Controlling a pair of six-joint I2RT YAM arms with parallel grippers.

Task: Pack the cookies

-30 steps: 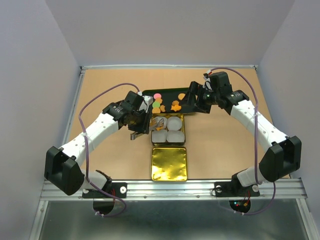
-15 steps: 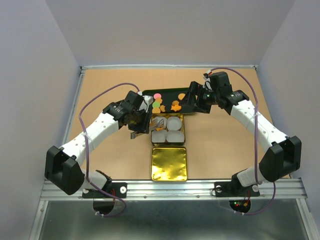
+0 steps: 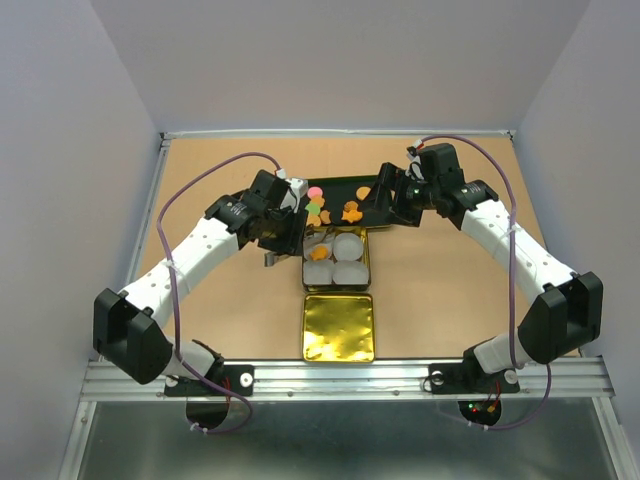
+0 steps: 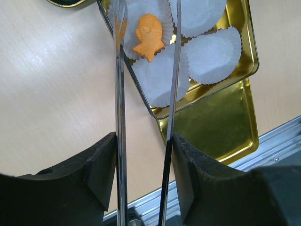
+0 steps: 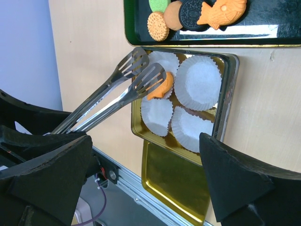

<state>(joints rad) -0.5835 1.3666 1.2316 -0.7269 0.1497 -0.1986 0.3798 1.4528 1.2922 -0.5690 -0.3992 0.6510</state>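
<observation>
Cookies are kept on the black tray; one orange fish is laid in a paper cup of the gold tin. Tongs, tips parted above it, are pinched by the left claw; the right claw is spread. The pink cookie is seen only from above.

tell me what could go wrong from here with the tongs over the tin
1. The tips of the tongs hang right over the fish cookie in its paper cup. Pulling away carelessly could catch the light cup's frilled edge and flip the cookie out.
2. The other cookies sit touching one another on the tray, so the next grab may nudge or pick up a neighbour too.
</observation>
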